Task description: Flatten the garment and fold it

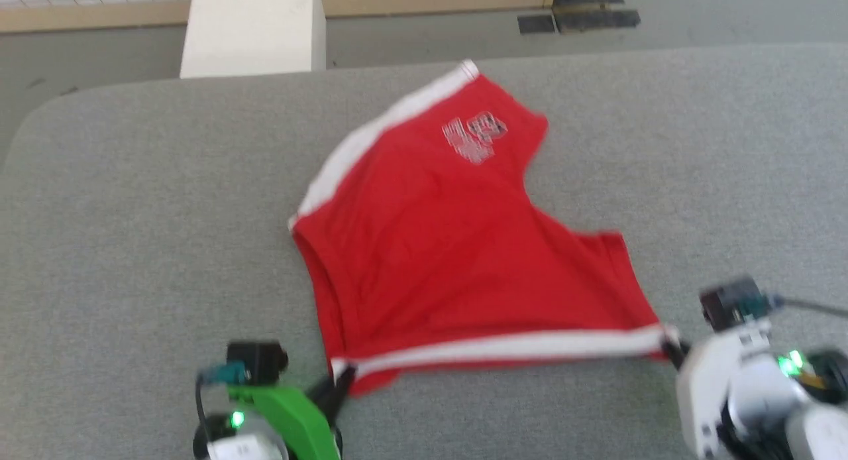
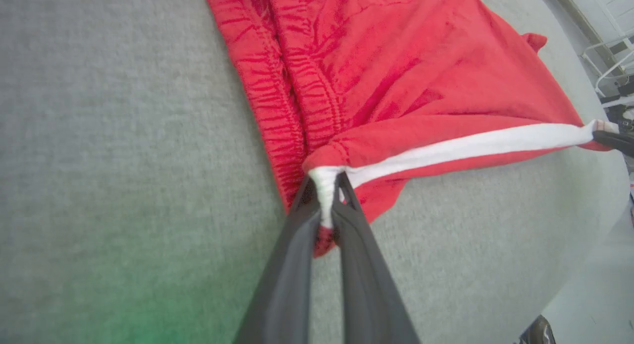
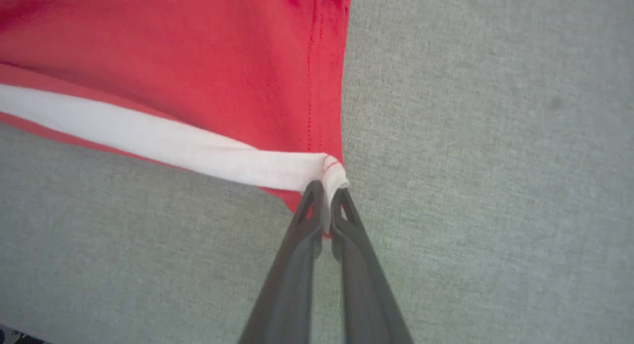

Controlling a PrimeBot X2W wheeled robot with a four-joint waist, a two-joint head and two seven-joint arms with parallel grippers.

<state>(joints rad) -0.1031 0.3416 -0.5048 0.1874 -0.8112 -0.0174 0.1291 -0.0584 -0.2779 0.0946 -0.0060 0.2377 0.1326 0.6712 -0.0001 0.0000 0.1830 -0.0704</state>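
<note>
The red shorts lie spread on the grey table, with a white side band along the far left edge and a white printed mark near the top. Another white band runs taut along the near edge between both grippers. My left gripper is shut on the near left corner of the shorts, pinching the white trim between its fingers. At the near right corner, my right gripper is shut on the end of the white band, its fingertips closed over the fabric.
A pale cream block stands beyond the table's far edge at the left. Grey floor and a dark mat lie behind. The table's rounded edge curves off at the right in the left wrist view.
</note>
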